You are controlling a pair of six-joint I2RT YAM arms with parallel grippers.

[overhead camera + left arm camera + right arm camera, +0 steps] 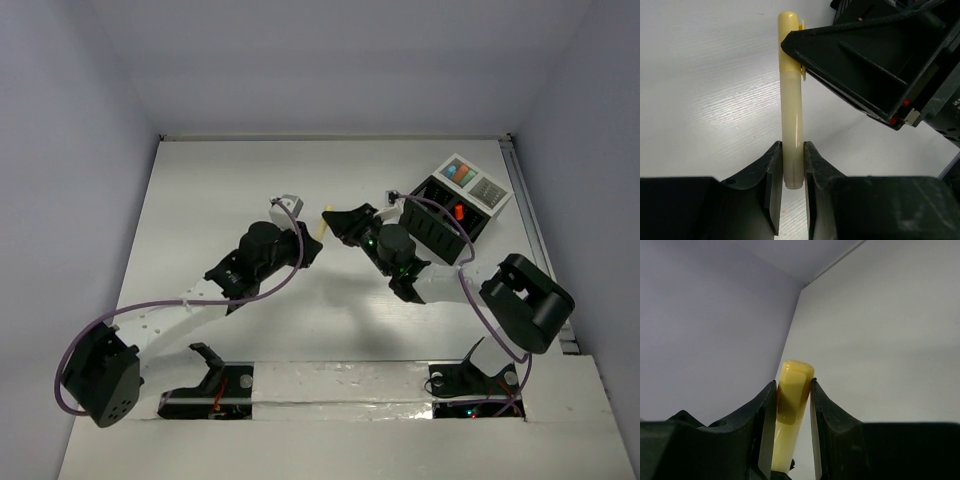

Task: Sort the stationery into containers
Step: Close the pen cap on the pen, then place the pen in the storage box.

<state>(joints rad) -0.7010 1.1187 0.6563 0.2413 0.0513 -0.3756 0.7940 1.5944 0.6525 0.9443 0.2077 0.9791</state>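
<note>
A yellow marker pen (791,100) is held up in the air above the table (220,200), near the middle. It is held at both ends at once. The blunt end is pinched by the left gripper (792,150), whose fingers (774,165) are pressed against the pen on each side. The cap end is pinched by the right gripper (794,390), and its fingers are closed on the cap in the same way. Nothing else is held by either one.

The pen is most likely held like this so that it can be passed from one arm to the other. The black box (440,228) and the white tray (478,183) are set at the far right, close to the right arm and well apart from the left arm. So the pen is probably being given to the arm that can reach them more easily.

The pen is kept straight between the two grippers, so it cannot tip or drop while both hold it. One grip must be let go before the pen can be carried off. If both are pulled at once, the pen could be bent or could slip out.
</note>
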